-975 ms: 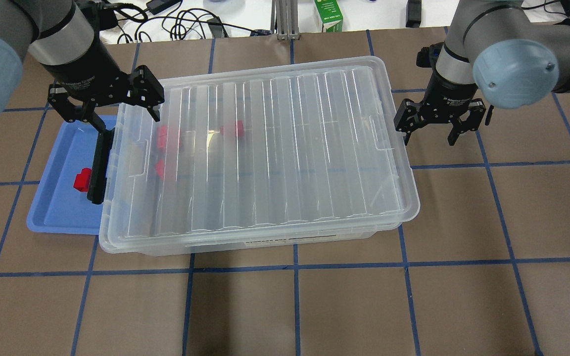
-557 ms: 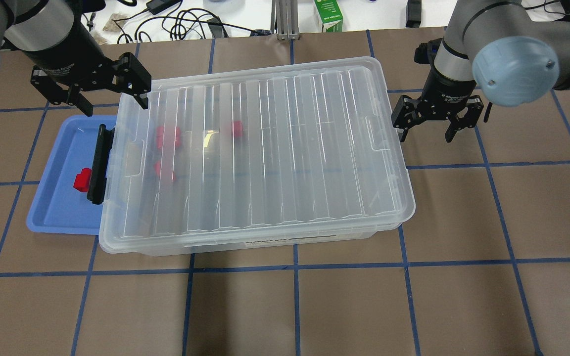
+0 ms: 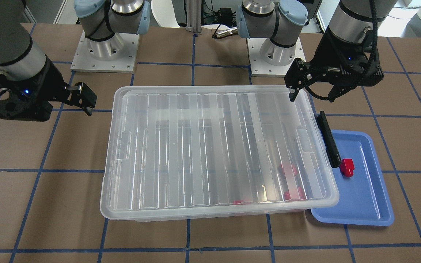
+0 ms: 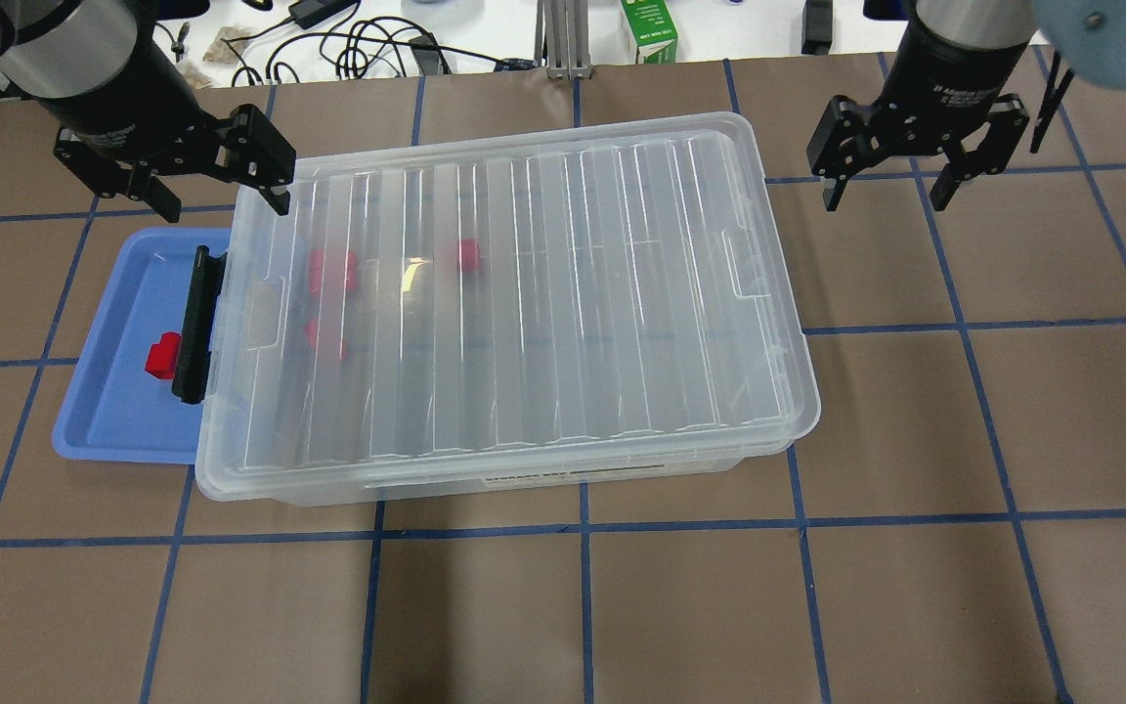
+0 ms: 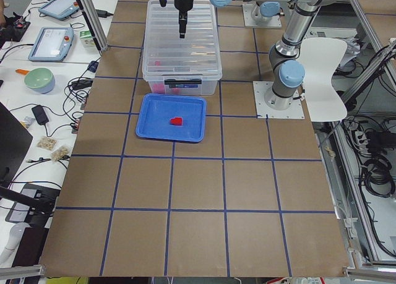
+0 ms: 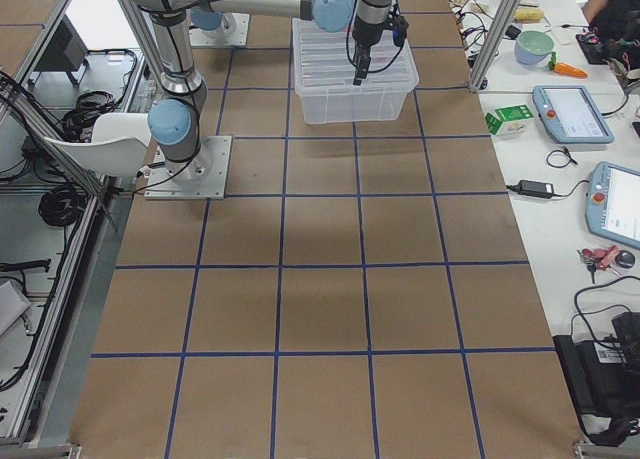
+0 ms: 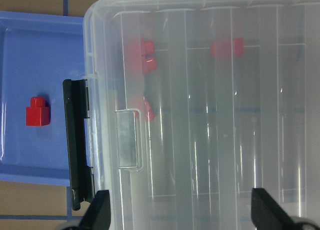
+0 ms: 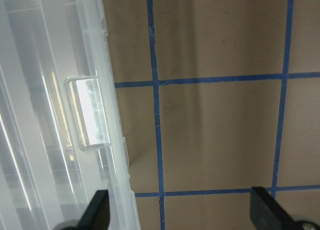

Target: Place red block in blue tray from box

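Jaws of the left gripper [image 3: 312,93] stand spread and empty in the front-facing view, over the 1 o'clock corner of the box [image 3: 181,153], a clear bin with a ribbed lid. The glossy red block [image 3: 347,167], a cube with a narrower stub, sits in the smooth blue tray [image 3: 364,206] at the box's 3 o'clock, just beside the black latch bar [image 3: 329,140]. Overhead, the right gripper [image 4: 886,191], also spread and empty, hangs farther toward 1 o'clock than 0.6 s ago.

My worktop [image 4: 680,606] is brown with blue lines making squares. The box [image 4: 426,486] is see-through, its lid [image 4: 563,293] stripy, its latch bar [image 4: 195,323] black. The tray [image 4: 118,416] is light blue, the block [image 4: 163,355] shiny red. My left pincer [image 4: 226,207] and right pincer [image 4: 886,203] are black.
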`<state>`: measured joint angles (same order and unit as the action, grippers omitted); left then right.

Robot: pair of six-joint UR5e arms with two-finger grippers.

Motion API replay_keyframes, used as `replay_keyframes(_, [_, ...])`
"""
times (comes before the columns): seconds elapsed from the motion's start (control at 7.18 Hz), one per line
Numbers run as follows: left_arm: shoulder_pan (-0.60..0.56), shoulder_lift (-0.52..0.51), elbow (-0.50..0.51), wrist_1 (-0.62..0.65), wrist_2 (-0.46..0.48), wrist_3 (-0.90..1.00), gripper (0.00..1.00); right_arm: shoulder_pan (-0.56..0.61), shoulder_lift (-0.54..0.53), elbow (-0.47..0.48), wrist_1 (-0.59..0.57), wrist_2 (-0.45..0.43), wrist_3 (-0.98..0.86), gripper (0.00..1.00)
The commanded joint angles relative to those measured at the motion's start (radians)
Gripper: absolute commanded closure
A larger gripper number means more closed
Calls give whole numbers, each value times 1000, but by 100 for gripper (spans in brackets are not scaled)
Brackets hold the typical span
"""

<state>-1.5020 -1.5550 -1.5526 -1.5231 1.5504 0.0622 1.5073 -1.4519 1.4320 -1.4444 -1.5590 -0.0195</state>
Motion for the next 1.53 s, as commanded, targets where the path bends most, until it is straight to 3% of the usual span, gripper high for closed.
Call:
replay_keyframes(0.0, [-4,4,-15,-6,-6,69,0,51,-57,-21,55,1,77,0])
replay_keyframes(0.28, [-6,13,-17,-11,5,53,0,100,-50,19,45,-4,90,0])
replay_keyframes(1.39, [3,20,-9,-54,27,-42,0,80,-61,30,50,-7,84,0])
